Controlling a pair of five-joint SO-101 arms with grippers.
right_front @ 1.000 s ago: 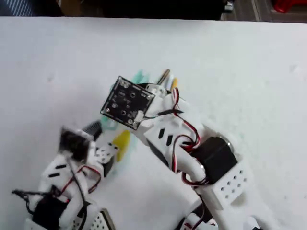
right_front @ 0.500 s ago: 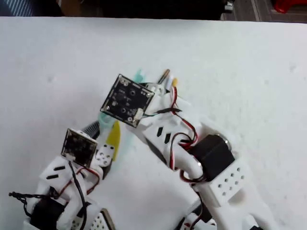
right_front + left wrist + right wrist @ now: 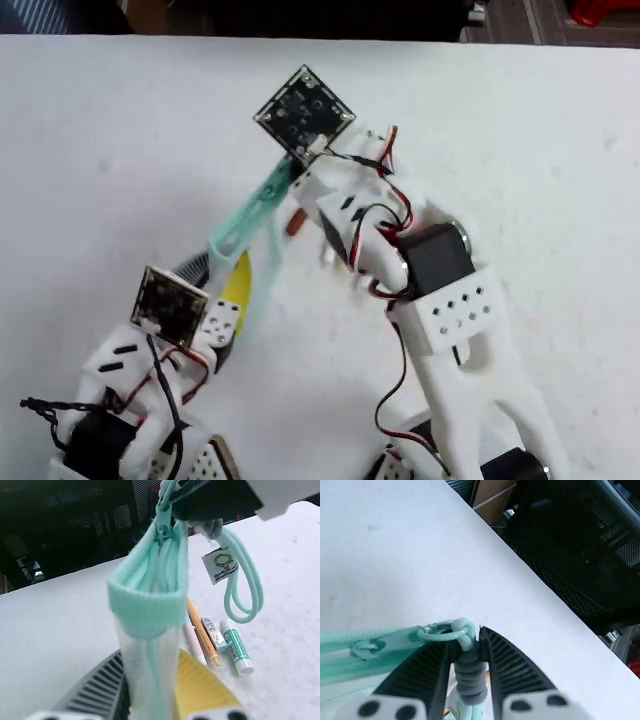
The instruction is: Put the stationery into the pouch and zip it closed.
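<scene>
My left hand pinches the near end of the pouch, which is clear plastic with mint trim; the black finger is on one side and the yellow on the other. The pouch stretches away to my right hand, pressed together on the grey zipper pull. Farther off, the stationery lies on the table, outside the pouch.

In the high view, your right arm's camera board covers the right hand and the zip pull. That arm hides most of the stationery; one brown tip shows. In the left wrist view, the picture's edge cuts off the pouch and the left hand. The tag print is too small to read.
</scene>
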